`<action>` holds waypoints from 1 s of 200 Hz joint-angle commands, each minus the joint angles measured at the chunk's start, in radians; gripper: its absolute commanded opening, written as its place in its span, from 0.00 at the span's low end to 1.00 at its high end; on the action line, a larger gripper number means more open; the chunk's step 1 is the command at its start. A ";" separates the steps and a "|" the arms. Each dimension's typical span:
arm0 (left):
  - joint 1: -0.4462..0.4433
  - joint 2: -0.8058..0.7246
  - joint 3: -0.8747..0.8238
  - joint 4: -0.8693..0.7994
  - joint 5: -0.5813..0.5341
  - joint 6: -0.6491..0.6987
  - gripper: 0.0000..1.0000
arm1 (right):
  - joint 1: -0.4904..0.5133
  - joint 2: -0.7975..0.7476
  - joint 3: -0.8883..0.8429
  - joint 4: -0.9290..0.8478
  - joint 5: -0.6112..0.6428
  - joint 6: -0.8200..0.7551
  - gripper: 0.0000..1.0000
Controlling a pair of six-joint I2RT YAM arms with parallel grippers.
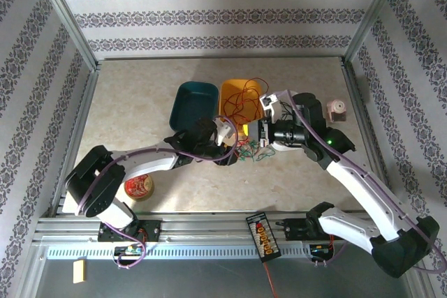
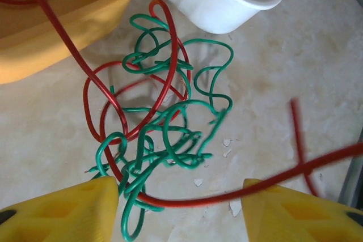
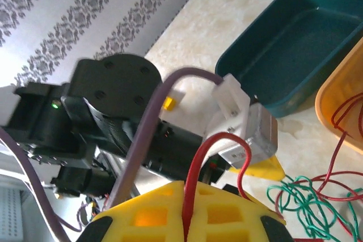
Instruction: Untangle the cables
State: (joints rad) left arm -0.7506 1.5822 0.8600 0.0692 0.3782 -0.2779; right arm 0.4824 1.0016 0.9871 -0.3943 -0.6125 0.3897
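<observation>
My right gripper (image 3: pixel 185 222) sat clamped on the red cable (image 3: pixel 191 185); my left gripper (image 2: pixel 178 191) stood parted, gripping nothing. The cables (image 2: pixel 148 157) lay on the table (image 2: pixel 272 83) just beside the yellow tray (image 2: pixel 51 49), red looped through kinked green, one red run trailing into it. Light, springy and slick, I judged; best pinched at a free outer loop.

- Cables (image 2: pixel 172 66): glossy, smooth plastic insulation in red and green.
- Surface (image 2: pixel 272 72): smooth, marble-patterned finish with small white flakes.
- Yellow bin (image 2: pixel 68 38): smooth plastic with a slight sheen.
- White bin (image 2: pixel 215 9): smooth plastic.
- Teal tray (image 3: pixel 295 43): matt plastic.
- Left tool (image 2: pixel 180 184) fingers (image 2: pixel 62 213): matt yellow plastic.
</observation>
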 commanded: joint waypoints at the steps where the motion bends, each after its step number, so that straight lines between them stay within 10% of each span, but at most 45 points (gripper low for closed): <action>1: 0.008 0.045 0.025 0.004 -0.006 0.052 0.56 | -0.029 -0.040 0.018 0.052 -0.042 0.038 0.00; 101: 0.009 0.041 -0.033 -0.057 -0.133 0.019 0.61 | -0.167 -0.093 0.277 0.106 0.213 -0.027 0.00; 200: 0.007 -0.227 -0.135 0.140 -0.391 -0.137 0.75 | -0.199 0.305 0.391 0.132 0.290 -0.043 0.00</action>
State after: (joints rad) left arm -0.7506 1.4021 0.7349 0.1154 0.1364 -0.3283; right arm 0.2958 1.2381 1.3663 -0.2832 -0.3794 0.3672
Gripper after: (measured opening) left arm 0.745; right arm 0.048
